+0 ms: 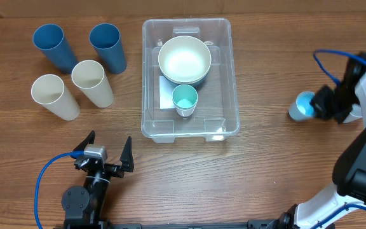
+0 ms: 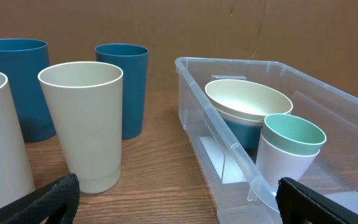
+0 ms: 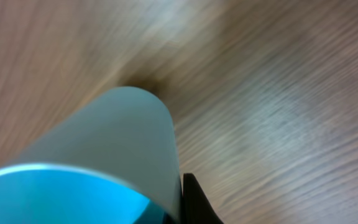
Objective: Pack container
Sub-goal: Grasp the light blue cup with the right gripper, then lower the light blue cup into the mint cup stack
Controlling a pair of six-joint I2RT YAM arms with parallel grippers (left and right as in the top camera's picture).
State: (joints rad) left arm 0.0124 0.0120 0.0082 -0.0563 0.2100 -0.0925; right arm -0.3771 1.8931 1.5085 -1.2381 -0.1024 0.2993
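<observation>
Spanning every view is one wooden table, and on it, at the middle toward the far edge, stands the single container, a large clear bin with rounded corners and a white label on its floor. Inside its far half sits a cream bowl; the left wrist view shows it nested on a blue bowl, so two bowls in all. Left of the bin, well apart from it, four tall cups stand upright in a loose cluster: two blue cups at the back and two cream cups in front. In the near half of the bin, just in front of the bowls, stand two small cups stacked together, a teal cup set into a white cup. Two more small cups, a pale blue cup and a white cup, lie far off at the right side of the table. The right gripper grasps the pale blue cup, one dark finger pressed against its wall near the rim; whether the cup touches the wood cannot be told. The left gripper hangs near the front edge, left of the bin, jaws spread wide and holding nothing.
</observation>
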